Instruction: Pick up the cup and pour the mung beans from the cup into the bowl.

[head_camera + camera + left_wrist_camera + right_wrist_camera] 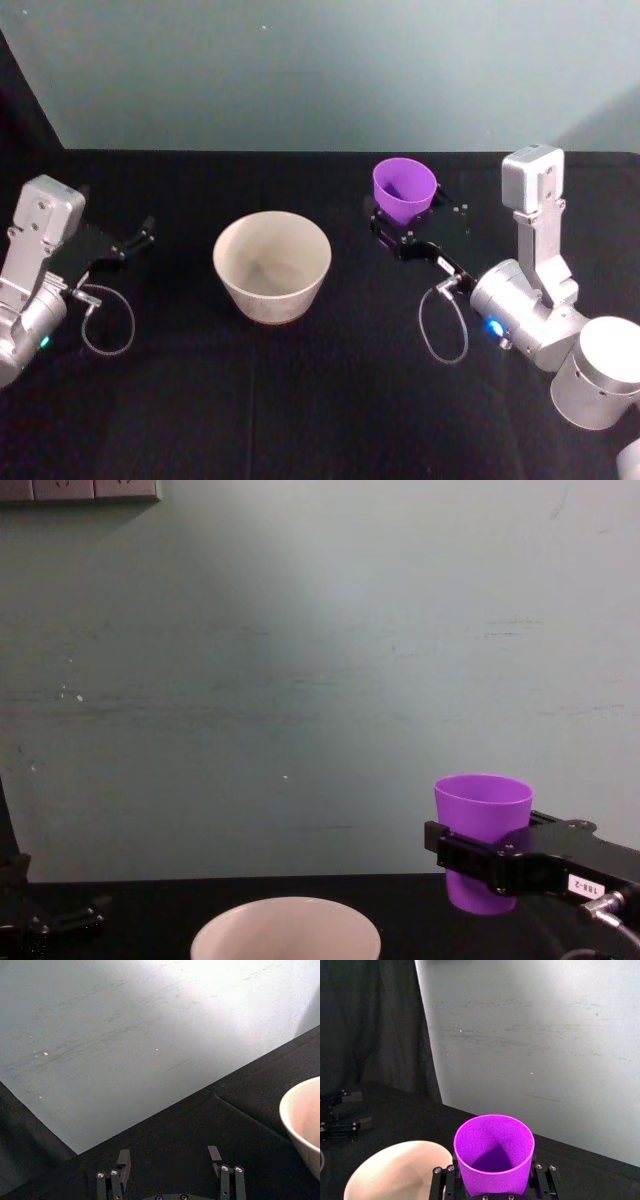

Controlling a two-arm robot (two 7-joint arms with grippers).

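- Cup [404, 188] is sitting upright, to the right of the bowl [272, 265], with my right gripper [493, 1187] clamping its lower wall.
- I'm judging it light, thin and slippery, so I'm favouring a gentle mid-wall squeeze.
- Left gripper [169, 1156] is idling with its fingers spread wide, left of the bowl.

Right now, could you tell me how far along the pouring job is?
Done: the right gripper is shut on the cup, upright, right of the bowl. Next: the move over it. Left: the pour; the bowl shows no beans. The left gripper sits open at far left.
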